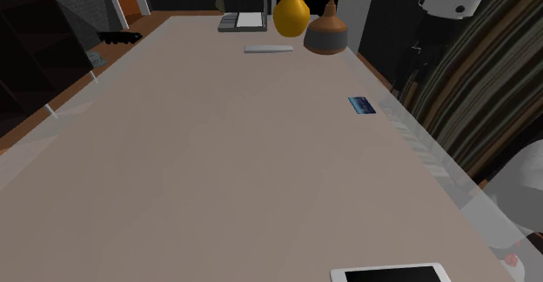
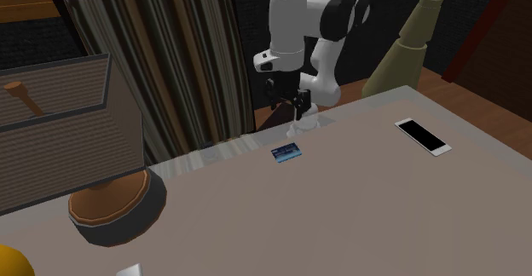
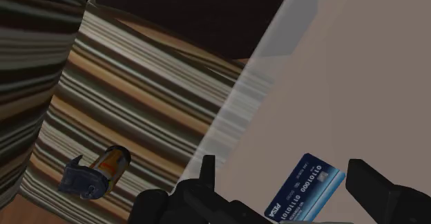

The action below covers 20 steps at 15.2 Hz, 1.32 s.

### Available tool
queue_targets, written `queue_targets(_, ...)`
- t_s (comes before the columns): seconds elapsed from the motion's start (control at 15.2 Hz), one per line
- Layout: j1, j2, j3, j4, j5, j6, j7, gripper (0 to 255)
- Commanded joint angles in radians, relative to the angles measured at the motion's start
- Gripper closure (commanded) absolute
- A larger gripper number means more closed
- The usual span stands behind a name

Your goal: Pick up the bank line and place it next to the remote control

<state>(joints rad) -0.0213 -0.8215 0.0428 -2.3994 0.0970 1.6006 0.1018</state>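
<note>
Blue card [image 3: 307, 188] lies flat on the tabletop [image 1: 217, 150] near its edge, well apart from the remote [image 1: 268, 49]. The end effector [image 3: 284, 167] hangs open above it. The card is thin, so the fingers [image 3: 369, 184] might slip and push it off.

Bare tabletop [image 1: 217, 150], brown vase [image 1: 326, 32] beside remote [image 1: 268, 49]

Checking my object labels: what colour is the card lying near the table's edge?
Blue with white digits; the bank card shows best in the wrist view.
</note>
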Motion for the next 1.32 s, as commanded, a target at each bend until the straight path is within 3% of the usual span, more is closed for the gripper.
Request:
queue_targets(0.0, 0.000, 0.000, 0.000, 0.000, 0.000, 0.000, 0.000, 0)
queue_targets(0.26, -0.075, -0.118, 0.231, -0.173, -0.004, 0.329, 0.319, 0)
queue_targets(0.53, -0.216, -0.141, 0.504, -0.246, -0.048, 0.599, 0.657, 0)
queue_targets(0.99, -0.249, -0.082, 0.527, -0.298, -0.052, 0.714, 0.662, 0)
queue_targets(1.25, -0.252, -0.076, 0.529, -0.301, -0.053, 0.724, 0.663, 0)
